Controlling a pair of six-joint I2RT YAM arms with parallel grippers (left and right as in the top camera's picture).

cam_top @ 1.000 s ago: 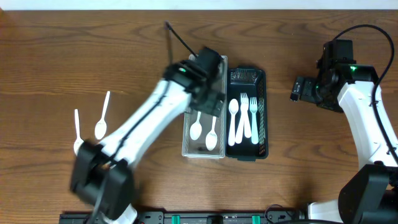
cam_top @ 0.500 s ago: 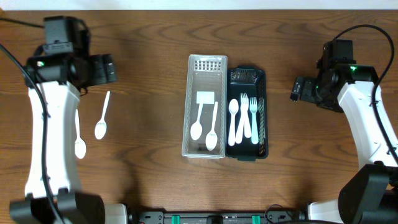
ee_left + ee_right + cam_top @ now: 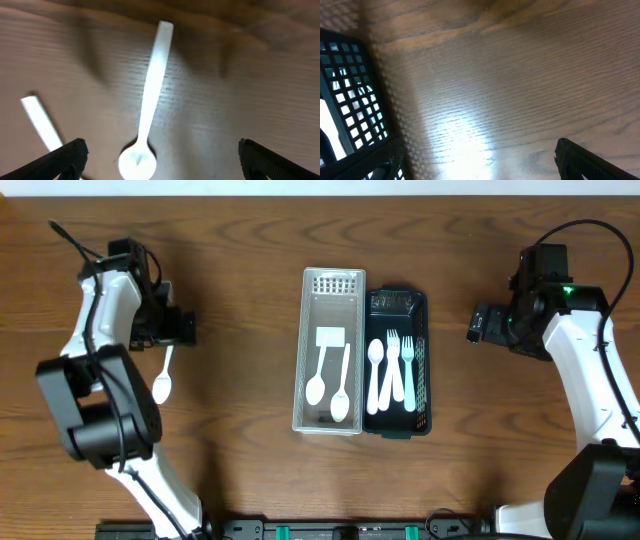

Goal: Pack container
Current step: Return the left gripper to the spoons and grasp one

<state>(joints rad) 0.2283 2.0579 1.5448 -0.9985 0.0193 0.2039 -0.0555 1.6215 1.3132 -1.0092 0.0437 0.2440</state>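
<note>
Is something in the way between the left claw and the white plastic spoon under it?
Nothing visible. The open left gripper hangs over the white plastic spoon lying on bare brown wooden table. A second white spoon lies beside it, apart, not blocking.

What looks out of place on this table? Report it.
Nothing is spilled or damaged. Two white spoons lie loose on the table at the left, outside the clear basket and the black basket: one spoon in full view, and a second spoon showing only its handle beside it.
</note>
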